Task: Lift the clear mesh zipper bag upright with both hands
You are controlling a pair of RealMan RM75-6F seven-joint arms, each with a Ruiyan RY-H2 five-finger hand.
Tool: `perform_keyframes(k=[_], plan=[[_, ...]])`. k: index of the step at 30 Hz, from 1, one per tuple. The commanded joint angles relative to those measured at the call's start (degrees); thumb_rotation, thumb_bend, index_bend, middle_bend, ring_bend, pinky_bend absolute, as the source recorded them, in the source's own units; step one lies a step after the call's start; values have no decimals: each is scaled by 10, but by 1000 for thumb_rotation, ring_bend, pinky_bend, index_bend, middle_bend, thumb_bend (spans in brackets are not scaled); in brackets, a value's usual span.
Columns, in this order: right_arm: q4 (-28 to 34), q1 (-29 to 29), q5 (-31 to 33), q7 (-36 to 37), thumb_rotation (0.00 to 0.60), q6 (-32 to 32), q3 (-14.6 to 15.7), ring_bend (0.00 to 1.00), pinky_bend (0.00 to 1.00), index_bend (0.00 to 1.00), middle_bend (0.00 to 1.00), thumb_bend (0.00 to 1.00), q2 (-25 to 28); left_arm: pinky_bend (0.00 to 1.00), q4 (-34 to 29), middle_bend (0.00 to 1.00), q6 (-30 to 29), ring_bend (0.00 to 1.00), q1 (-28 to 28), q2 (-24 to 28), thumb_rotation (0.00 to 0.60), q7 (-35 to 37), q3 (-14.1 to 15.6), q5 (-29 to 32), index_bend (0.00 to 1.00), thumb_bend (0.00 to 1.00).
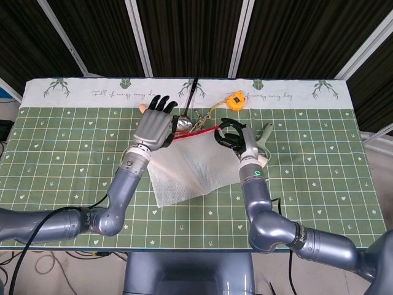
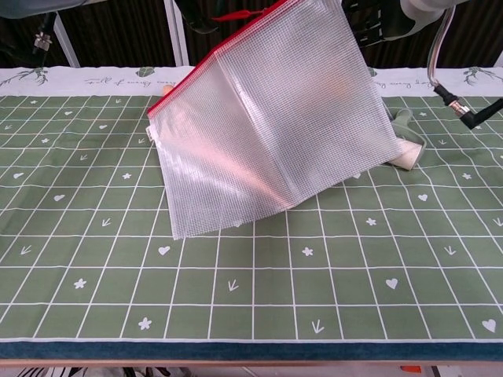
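Note:
The clear mesh zipper bag [image 1: 190, 169] with a red zipper edge [image 1: 196, 133] hangs tilted above the table, its lower corner near the cloth. In the chest view the bag [image 2: 267, 133] fills the middle, and its zipper runs from the low left up to the top right. My left hand [image 1: 153, 126] is at the zipper's left part, thumb against it and the other fingers spread. My right hand [image 1: 232, 138] grips the zipper's right end. In the chest view only part of the right hand [image 2: 385, 16] shows at the top edge.
Behind the bag lie a yellow tape measure [image 1: 236, 99], a black-handled spoon [image 1: 192, 89], a wooden peg [image 1: 144, 109] and a cord with keys [image 1: 202, 117]. A grey-handled roller [image 2: 405, 145] lies to the right of the bag. The green checked cloth [image 2: 251, 314] covers the table.

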State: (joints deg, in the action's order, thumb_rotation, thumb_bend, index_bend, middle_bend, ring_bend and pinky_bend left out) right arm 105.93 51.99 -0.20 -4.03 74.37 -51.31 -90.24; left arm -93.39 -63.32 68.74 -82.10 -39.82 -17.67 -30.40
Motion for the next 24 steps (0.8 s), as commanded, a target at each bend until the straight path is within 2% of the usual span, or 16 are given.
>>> perform_keyframes(k=[1, 14, 24], plan=[[-2, -2, 1, -1, 600, 1, -1, 45, 233, 684, 238, 611, 4, 0, -8, 160, -3, 0, -8, 10, 600, 2, 3, -2, 621, 378], [-7, -26, 0, -5, 600, 0, 5, 44, 233, 684, 238, 611, 33, 0, -72, 159, -22, 0, -65, 82, 600, 35, 18, -34, 620, 378], [-12, -42, -2, -7, 600, -4, 8, 45, 233, 683, 238, 611, 54, 0, -98, 159, -22, 0, -106, 129, 600, 69, 30, -61, 618, 378]])
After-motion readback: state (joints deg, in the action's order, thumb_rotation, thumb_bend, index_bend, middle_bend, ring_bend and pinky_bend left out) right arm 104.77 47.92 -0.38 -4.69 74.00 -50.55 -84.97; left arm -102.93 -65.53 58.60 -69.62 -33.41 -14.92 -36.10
